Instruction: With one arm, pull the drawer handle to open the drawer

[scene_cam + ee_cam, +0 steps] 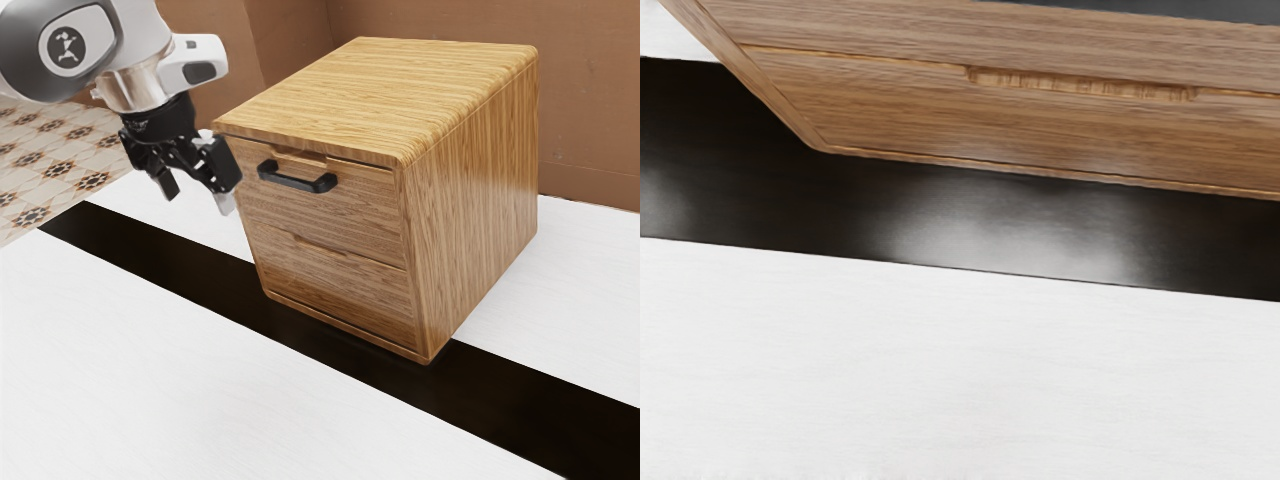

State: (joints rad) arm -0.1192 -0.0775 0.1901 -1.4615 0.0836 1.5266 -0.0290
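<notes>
Brown panel walls (600, 100) close off the back, and a patterned tile floor (50, 160) shows at the exterior view's left. Up front lies a white table (120, 380) crossed by 1 glossy black stripe (500, 400). A wooden cabinet (470, 180) with 2 drawers stands across that stripe. The top drawer (350, 215) carries a black bar handle (297, 180) just under the cabinet's top lip, and its front looks level with the lower drawer (330, 285).

The arm (110, 50) comes in from the upper left. Its grey joint cap bears a small dark emblem (67, 46) on a white disc, with no lettering I can read. The black gripper (197, 195) hangs just beside the cabinet's front corner, near the handle but apart from it, fingers spread wide with nothing between them.

From the wrist view, the lower drawer's recessed grip (1080, 85) shows in the wood above the stripe.
</notes>
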